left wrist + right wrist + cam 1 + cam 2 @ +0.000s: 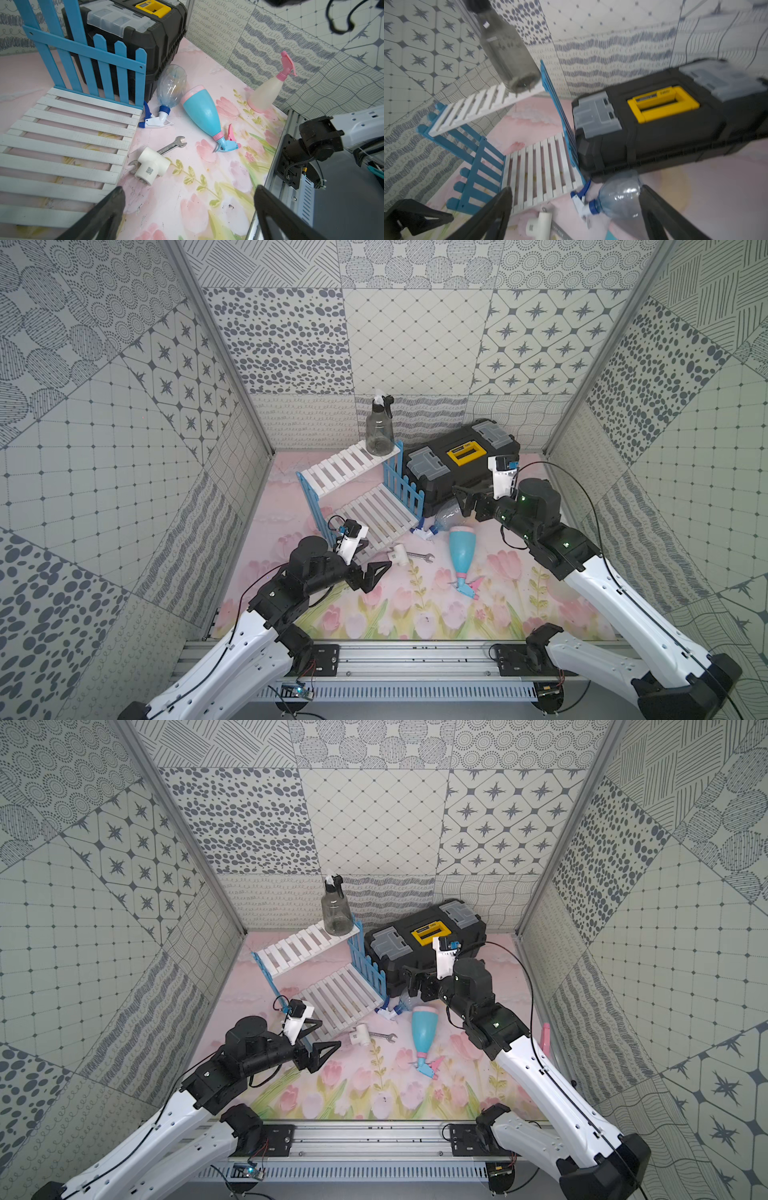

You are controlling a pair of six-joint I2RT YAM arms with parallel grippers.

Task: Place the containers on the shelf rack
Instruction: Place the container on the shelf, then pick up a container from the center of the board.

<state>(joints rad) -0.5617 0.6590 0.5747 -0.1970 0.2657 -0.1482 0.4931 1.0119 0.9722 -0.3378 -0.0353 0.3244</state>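
Note:
The shelf rack (345,466) (299,948) stands at the back left, white slats between blue picket sides. On its top tier a smoky grey bottle (379,431) (336,913) (508,56) stands upright. A clear bottle (446,516) (171,85) (620,199) lies against the toolbox. Beside it lies a light blue bottle (461,551) (424,1029) (202,112). A cream bottle (268,93) stands by the right wall. My left gripper (372,560) (189,190) hangs open in front of the lower tier (68,133), empty. My right gripper (461,502) (575,189) is open over the clear bottle, whose body lies well below the fingers.
A black toolbox (461,464) with a yellow latch stands right of the rack. A white pipe fitting (398,552) (152,164) lies on a wrench (422,557) in front of the lower tier. Patterned walls close three sides; a metal rail (407,659) runs along the front.

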